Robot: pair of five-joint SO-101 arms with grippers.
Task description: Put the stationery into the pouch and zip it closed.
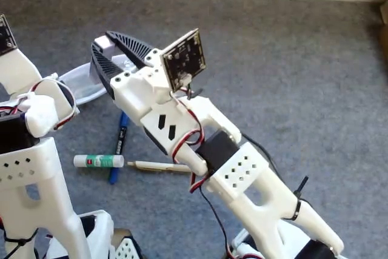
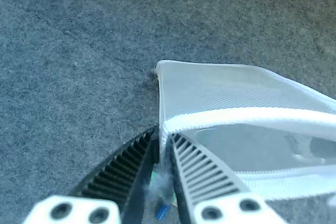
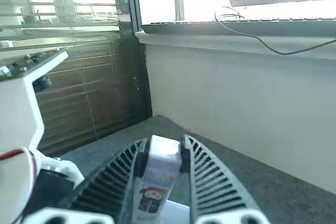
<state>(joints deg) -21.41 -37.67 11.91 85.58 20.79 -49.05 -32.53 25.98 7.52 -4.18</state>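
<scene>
Loading step: upper left in the high view, the right gripper (image 1: 100, 42) clamps a small white wrapped eraser (image 3: 157, 171) near the translucent white mesh pouch (image 1: 82, 86), whose rim the left gripper (image 2: 164, 148) pinches; next, we judge, lowering into the mouth and release.

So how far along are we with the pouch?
Done: nothing clearly inside it yet. In hand: the left gripper pinches the pouch by its open edge; the right gripper holds a white block raised. Left: the glue stick, blue pen and beige pen lie on the carpet, and the zip is open.
</scene>
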